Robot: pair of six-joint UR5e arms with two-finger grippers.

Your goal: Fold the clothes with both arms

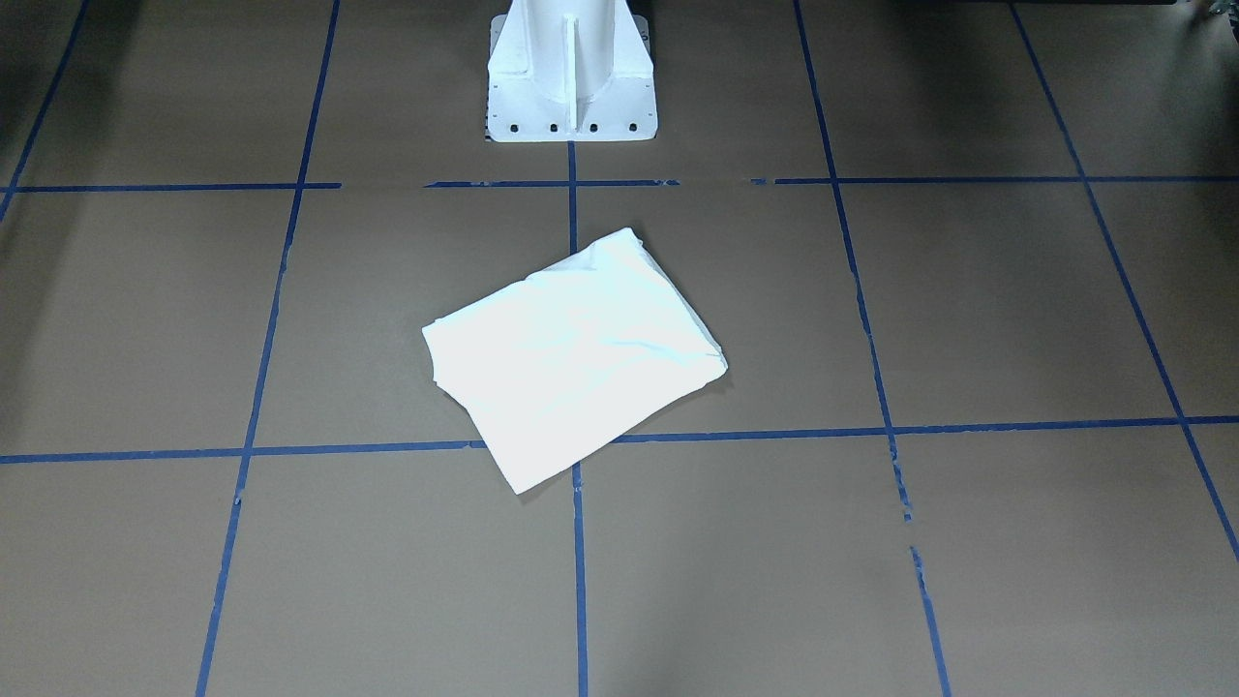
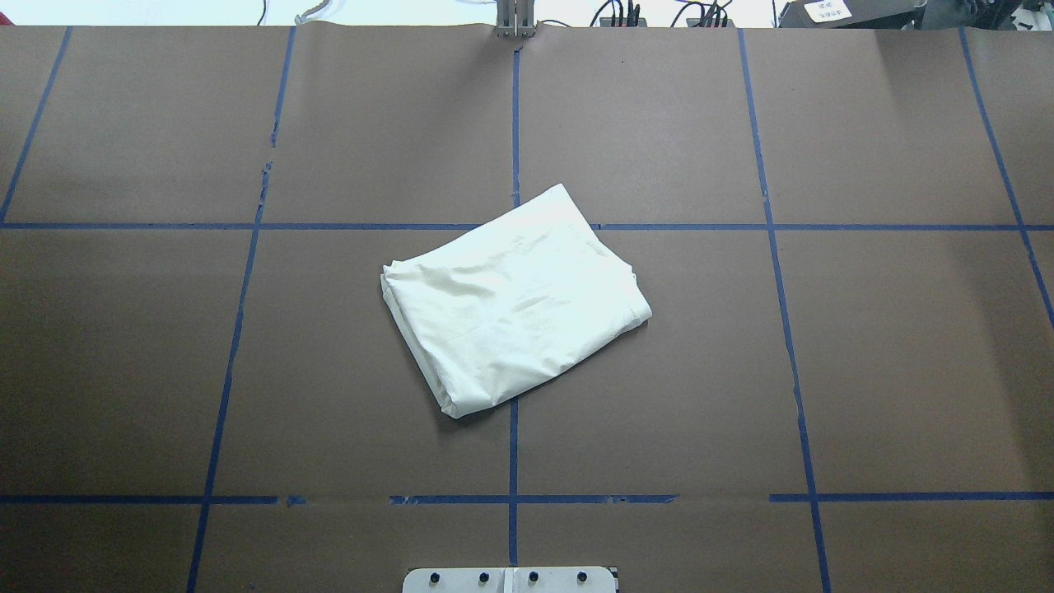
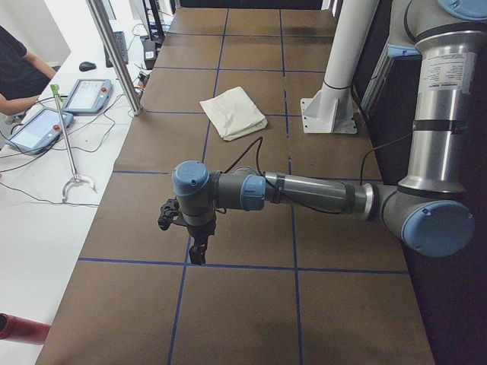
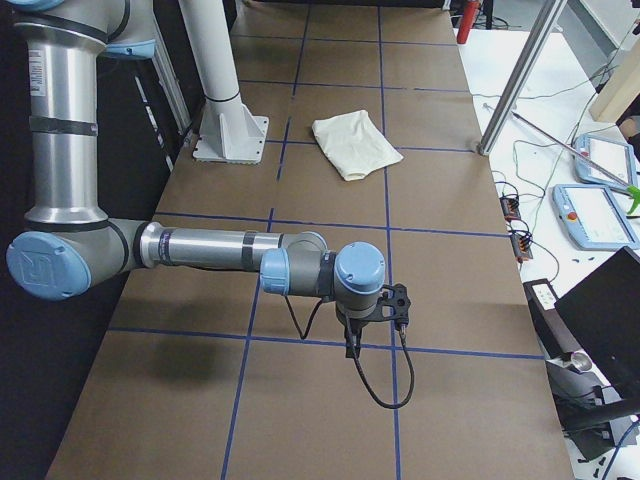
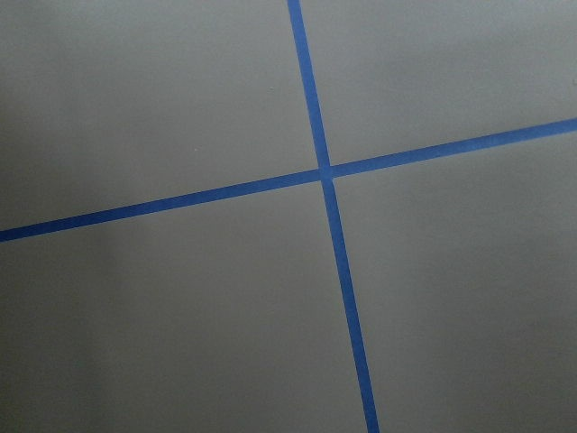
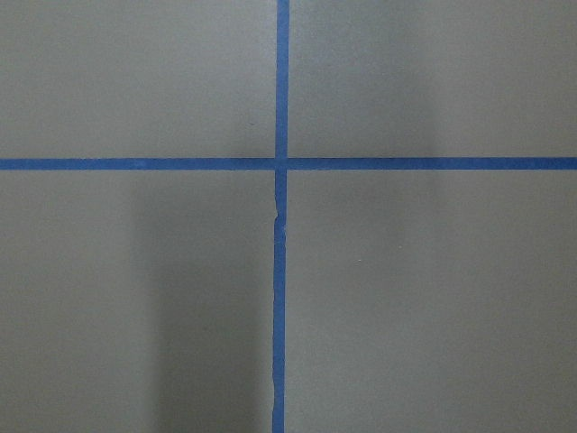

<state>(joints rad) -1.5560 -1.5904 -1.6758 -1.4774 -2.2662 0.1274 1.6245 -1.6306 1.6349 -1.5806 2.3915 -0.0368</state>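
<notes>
The cream-white shirt (image 1: 571,358) lies folded into a compact tilted rectangle at the middle of the table, plain side up, with no print showing. It also shows in the overhead view (image 2: 515,301) and both side views (image 3: 233,112) (image 4: 355,145). Both arms are far from it. The left gripper (image 3: 198,255) hangs over a tape crossing near the table's left end. The right gripper (image 4: 350,345) hangs over a crossing near the right end. I cannot tell whether either is open or shut. Both wrist views show only brown paper and blue tape.
The white pedestal base (image 1: 571,87) stands at the robot's edge of the table, behind the shirt. Blue tape lines (image 2: 513,123) grid the brown table cover. Teach pendants (image 3: 87,95) (image 4: 600,215) and cables lie on the white bench beyond the far edge, by metal posts (image 3: 114,53).
</notes>
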